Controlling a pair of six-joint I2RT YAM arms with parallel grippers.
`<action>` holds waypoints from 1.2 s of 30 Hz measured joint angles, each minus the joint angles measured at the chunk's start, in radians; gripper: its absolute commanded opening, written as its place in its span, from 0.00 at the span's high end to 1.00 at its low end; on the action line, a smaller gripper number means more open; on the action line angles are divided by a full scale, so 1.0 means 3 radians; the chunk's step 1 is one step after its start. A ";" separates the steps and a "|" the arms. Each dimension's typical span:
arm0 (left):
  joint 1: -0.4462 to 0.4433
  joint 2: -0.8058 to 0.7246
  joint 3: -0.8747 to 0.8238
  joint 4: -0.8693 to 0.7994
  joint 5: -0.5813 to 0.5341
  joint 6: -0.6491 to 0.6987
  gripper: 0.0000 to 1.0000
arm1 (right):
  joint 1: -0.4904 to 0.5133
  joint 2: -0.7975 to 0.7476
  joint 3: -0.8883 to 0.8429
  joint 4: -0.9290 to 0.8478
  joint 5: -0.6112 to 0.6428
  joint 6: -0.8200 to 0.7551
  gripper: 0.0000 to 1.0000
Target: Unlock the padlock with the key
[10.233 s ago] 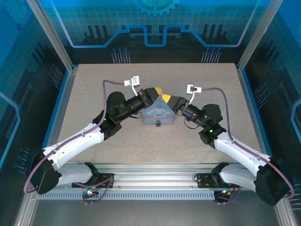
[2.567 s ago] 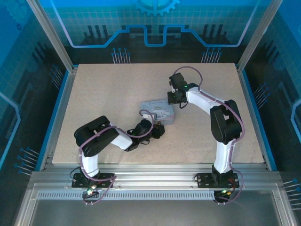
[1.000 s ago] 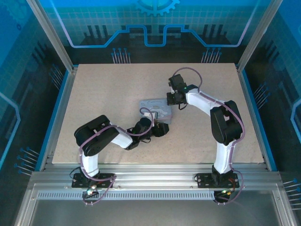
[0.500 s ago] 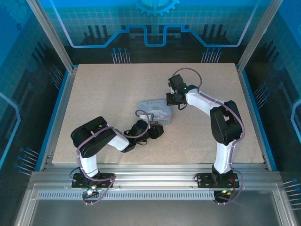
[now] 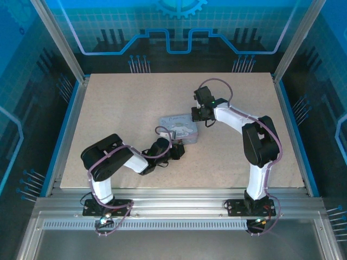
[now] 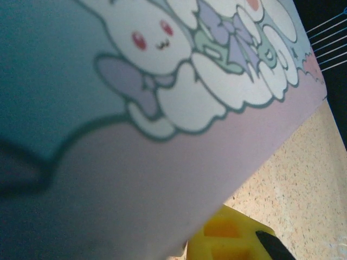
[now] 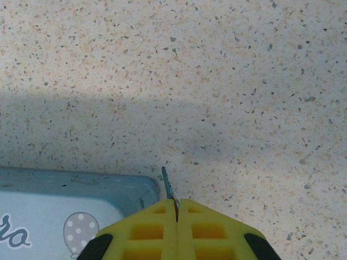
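My right gripper (image 7: 177, 201) is shut on the key (image 7: 168, 185), whose thin dark blade sticks out past the yellow fingertips, just off the tin's rounded corner. Seen from above, the right gripper (image 5: 197, 115) hangs at the far right edge of the pale blue tin (image 5: 180, 129). My left gripper (image 5: 177, 150) sits low against the tin's near edge. One of its yellow fingers (image 6: 230, 238) shows below the tin's lid (image 6: 162, 135) in the left wrist view; its jaw gap is hidden. The padlock is hidden.
The speckled beige table (image 5: 119, 108) lies open to the left and behind the tin. The right arm (image 5: 255, 141) arches over the right side. Metal frame posts and blue panels wall in the table.
The left gripper has slid a little left along the tin's near edge and its elbow has swung left. The tin has shifted slightly. The right arm has moved down and sideways.
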 measured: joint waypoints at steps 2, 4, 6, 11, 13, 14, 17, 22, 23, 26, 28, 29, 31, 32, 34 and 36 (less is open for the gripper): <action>0.0013 -0.0051 0.0000 -0.0093 0.0033 0.0000 0.94 | 0.0000 0.0000 -0.0004 0.0000 -0.0001 0.0000 1.00; 0.0025 -0.0123 0.0008 -0.0243 0.0070 0.0000 0.95 | 0.0000 -0.0005 -0.0022 -0.0005 -0.0001 0.0000 1.00; 0.0041 -0.0203 0.0033 -0.0436 0.0117 0.0000 0.95 | 0.0000 -0.0006 -0.0048 -0.0022 -0.0001 -0.0001 1.00; 0.0128 -0.0320 0.0137 -0.0829 0.0305 -0.0004 0.97 | -0.0006 -0.0050 -0.0122 -0.0038 0.0001 -0.0003 1.00; 0.0183 -0.0351 0.0191 -0.0989 0.0417 -0.0015 0.98 | -0.0018 -0.0122 -0.0184 -0.0039 0.0001 -0.0003 1.00; 0.0211 -0.0359 0.0224 -0.1061 0.0473 -0.0028 0.98 | -0.0024 -0.0163 -0.0216 -0.0034 0.0003 -0.0003 1.00; 0.0275 -0.0361 0.0308 -0.1219 0.0623 -0.0083 0.98 | -0.0051 -0.0304 -0.0334 -0.0010 0.0001 -0.0001 1.00; 0.0346 -0.0379 0.0418 -0.1441 0.0801 -0.0148 0.98 | -0.0123 -0.0610 -0.0628 0.0057 0.0000 0.0006 1.00; 0.0357 -0.0389 0.0435 -0.1480 0.0824 -0.0156 0.98 | -0.0134 -0.0669 -0.0688 0.0069 -0.0003 0.0014 1.00; 0.0392 -0.0435 0.0478 -0.1588 0.0884 -0.0178 0.97 | -0.0160 -0.0900 -0.0900 0.0107 -0.0024 0.0055 1.00; 0.0415 -0.0467 0.0498 -0.1642 0.0909 -0.0179 0.97 | -0.0168 -0.1054 -0.1030 0.0153 -0.0066 0.0084 1.00; 0.0429 -0.0486 0.0505 -0.1666 0.0922 -0.0182 0.97 | -0.0172 -0.1148 -0.1108 0.0183 -0.0097 0.0102 1.00; 0.0453 -0.0523 0.0509 -0.1692 0.0945 -0.0195 0.97 | -0.0182 -0.1342 -0.1259 0.0221 -0.0164 0.0146 1.00; 0.0464 -0.0539 0.0510 -0.1698 0.0955 -0.0206 0.97 | -0.0191 -0.1442 -0.1335 0.0254 -0.0209 0.0167 1.00; 0.0479 -0.0572 0.0518 -0.1710 0.0970 -0.0237 0.97 | -0.0202 -0.1639 -0.1478 0.0315 -0.0291 0.0215 1.00; 0.0487 -0.0599 0.0537 -0.1734 0.0971 -0.0254 0.97 | -0.0215 -0.1818 -0.1615 0.0395 -0.0392 0.0267 1.00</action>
